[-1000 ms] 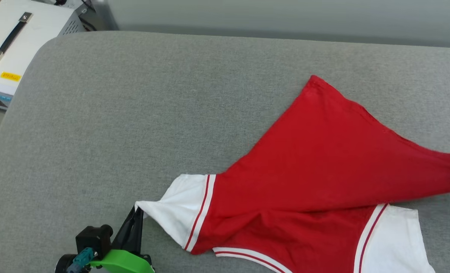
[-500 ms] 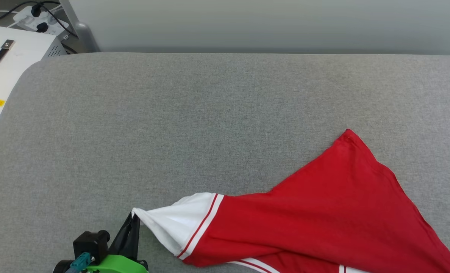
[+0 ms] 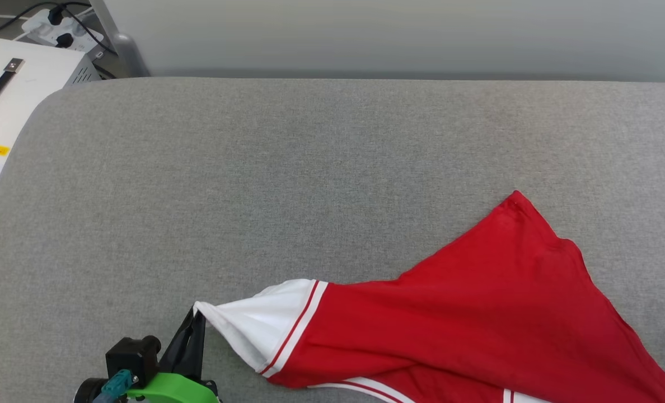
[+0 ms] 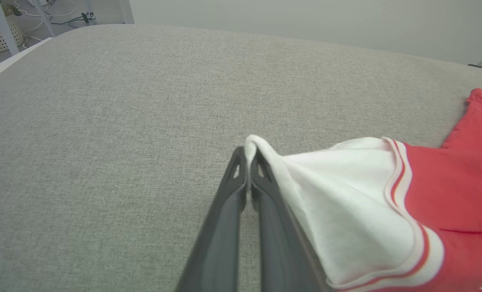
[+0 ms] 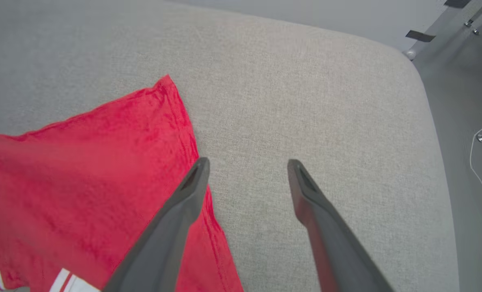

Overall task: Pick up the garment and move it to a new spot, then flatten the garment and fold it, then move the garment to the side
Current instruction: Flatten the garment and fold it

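Red garment (image 3: 478,313) lies on the grey padded surface (image 3: 254,168), toward its near right part. The body is spread in a rough triangle w/ one corner pointing to the far side, and one white sleeve (image 3: 254,330) is drawn out to a point toward the left. Main change vs a sec ago: right gripper (image 5: 247,166) has let go. Its fingers now stand wide apart w/ nothing between them, one over the red edge, the other over bare cushion; can't tell if it touches the cloth. Earlier the shirt's right side was stretched taut off the right edge of the head view; now that side has dropped & rests slack. Head camera also shifted btw those pics, so the shirt sitting lower in frame is partly the camera, not the cloth. Left gripper (image 4: 247,162) hasn't changed: clamped tight on the very tip of the sleeve, cloth coning out from the pinch. My read: the move to a new spot looks about done & flattening comes next. Body isn't flat yet, w/ creases near the sleeve & striped trim tucked at the near edge. Right gripper prob needs a fresh grip on a corner to spread it; if the left pulls alone the shirt will likely just drag & bunch
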Tool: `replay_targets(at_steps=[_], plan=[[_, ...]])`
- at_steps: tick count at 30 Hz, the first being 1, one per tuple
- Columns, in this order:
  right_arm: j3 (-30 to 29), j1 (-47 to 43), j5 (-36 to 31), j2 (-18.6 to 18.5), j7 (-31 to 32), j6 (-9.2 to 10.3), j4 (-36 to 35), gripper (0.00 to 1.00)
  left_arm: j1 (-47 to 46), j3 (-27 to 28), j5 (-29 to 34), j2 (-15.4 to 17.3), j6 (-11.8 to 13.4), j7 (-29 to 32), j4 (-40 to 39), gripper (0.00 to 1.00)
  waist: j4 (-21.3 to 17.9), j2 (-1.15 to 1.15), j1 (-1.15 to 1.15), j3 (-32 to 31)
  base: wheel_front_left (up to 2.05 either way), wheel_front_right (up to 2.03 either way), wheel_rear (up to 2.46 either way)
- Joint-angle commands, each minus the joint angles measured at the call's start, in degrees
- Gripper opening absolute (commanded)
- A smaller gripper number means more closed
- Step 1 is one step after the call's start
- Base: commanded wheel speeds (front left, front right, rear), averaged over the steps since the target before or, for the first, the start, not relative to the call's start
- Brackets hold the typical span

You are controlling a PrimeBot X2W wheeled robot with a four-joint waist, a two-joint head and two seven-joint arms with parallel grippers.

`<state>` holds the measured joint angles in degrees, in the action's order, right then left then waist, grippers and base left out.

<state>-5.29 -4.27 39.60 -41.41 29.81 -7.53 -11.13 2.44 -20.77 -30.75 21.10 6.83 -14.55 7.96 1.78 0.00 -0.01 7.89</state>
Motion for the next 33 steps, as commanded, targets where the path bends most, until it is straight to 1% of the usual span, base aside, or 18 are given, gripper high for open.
replay_targets(at_steps=[1, 4, 8, 9, 13, 17, 21, 24, 28, 33], plan=[[0.53, 2.84, -0.78, -0.45, 1.19, 0.04, -1.60, 1.00, -0.61, -0.09, 0.26, 0.35, 0.34, 0.17, -0.49, 0.00, 0.92, 0.00, 0.01, 1.15, 0.00, 0.00, 0.00], [3.72, 8.57, -2.29, -1.95, 4.53, 0.04, -3.43, 1.00, -1.95, -0.48, 0.65, 0.25, 0.22, 0.28, -1.03, 0.00, 1.97, 0.00, 0.01, 2.59, 0.00, 0.00, 0.00], [11.40, 17.65, -2.25, -3.69, 10.99, 0.04, -1.98, 1.00, -3.99, -1.11, 1.27, -0.06, -0.03, 0.33, -1.48, 0.00, 3.45, 0.00, 0.01, 4.71, 0.00, 0.00, 0.00], [13.86, 20.46, -2.20, -4.36, 13.01, 0.04, -0.73, 1.00, -4.53, -1.31, 1.46, -0.18, -0.09, 0.32, -1.58, 0.00, 3.84, 0.00, 0.01, 5.28, 0.00, 0.00, 0.00], [22.90, 30.06, -2.36, -5.75, 17.41, 0.04, 4.58, 1.00, -6.48, -2.04, 2.07, -0.71, -0.43, 0.26, -1.88, 0.00, 5.39, 0.00, 0.01, 7.55, 0.00, 0.00, 0.00], [30.66, 38.06, -2.20, -4.68, 19.80, 0.04, 10.95, 1.00, -8.34, -2.74, 2.70, -1.44, -0.76, 0.15, -1.92, 0.00, 6.81, 0.00, 0.01, 9.66, 0.00, 0.00, 0.00], [37.75, 43.82, -2.67, -3.44, 20.47, 0.04, 17.08, 1.00, -10.13, -3.53, 3.32, -2.20, -1.25, 0.05, -1.70, 0.00, 8.05, 0.00, 0.01, 11.40, 0.00, 0.00, 0.00], [41.95, 46.59, -2.74, -2.02, 19.04, 0.04, 22.37, 1.00, -11.14, -3.86, 3.63, -2.67, -1.54, -0.04, -1.60, 0.00, 8.72, 0.00, 0.01, 12.49, 0.00, 0.00, 0.00], [46.03, 47.56, -1.66, -0.64, 16.67, 0.04, 28.93, 1.00, -12.25, -4.00, 3.87, -3.29, -1.84, -0.15, -1.25, 0.00, 9.49, 0.00, 0.01, 13.67, 0.00, 0.00, 0.00], [51.79, 46.69, -0.11, -0.35, 14.82, 0.04, 34.59, 1.00, -12.89, -3.95, 4.08, -3.85, -2.06, -0.26, -0.57, 0.00, 10.01, 0.00, 0.01, 14.25, 0.00, 0.00, 0.00]])
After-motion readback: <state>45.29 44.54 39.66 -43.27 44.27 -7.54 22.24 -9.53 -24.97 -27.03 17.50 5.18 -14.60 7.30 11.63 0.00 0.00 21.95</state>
